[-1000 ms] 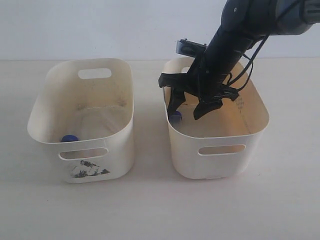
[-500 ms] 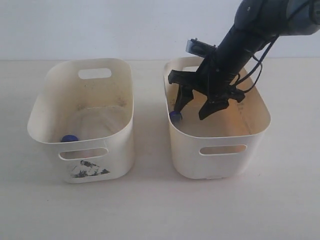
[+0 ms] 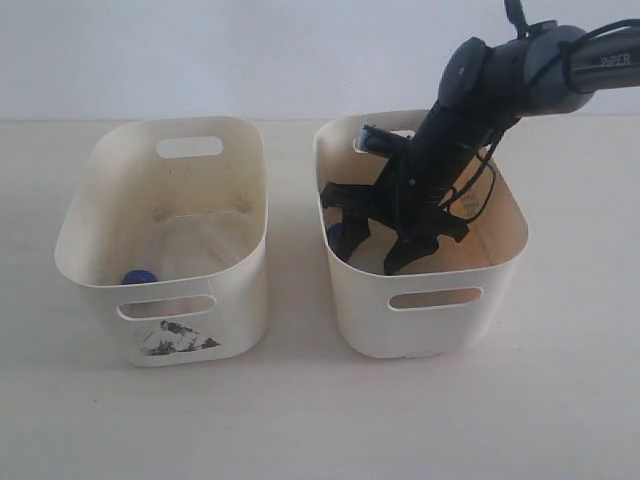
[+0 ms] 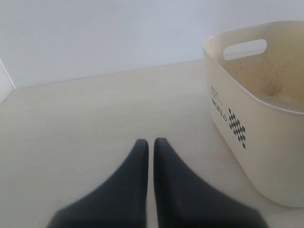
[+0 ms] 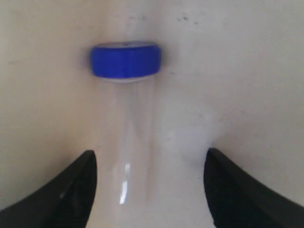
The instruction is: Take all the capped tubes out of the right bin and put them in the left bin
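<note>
My right gripper [image 3: 372, 250] is open and reaches down inside the right bin [image 3: 420, 315]. A clear tube with a blue cap [image 5: 126, 60] lies on the bin floor, its body [image 5: 130, 156] running between the spread fingers [image 5: 76, 190], nearer one of them. In the exterior view that blue cap [image 3: 334, 232] peeks out by the bin's left wall. The left bin [image 3: 180, 335], with its torn black-grey sticker, holds another blue-capped tube [image 3: 139, 278] near its front. My left gripper [image 4: 151, 142] is shut with nothing in it, held up above the table beside the left bin [image 4: 247, 128].
Both bins stand side by side on a pale table [image 3: 300, 420] with a narrow gap between them. A white wall [image 3: 200, 50] runs behind. The right arm [image 3: 470, 100] slants down into the right bin from the upper right.
The right gripper has dropped deeper into the right bin, fingers still spread. The right bin has shifted a little to the left.
</note>
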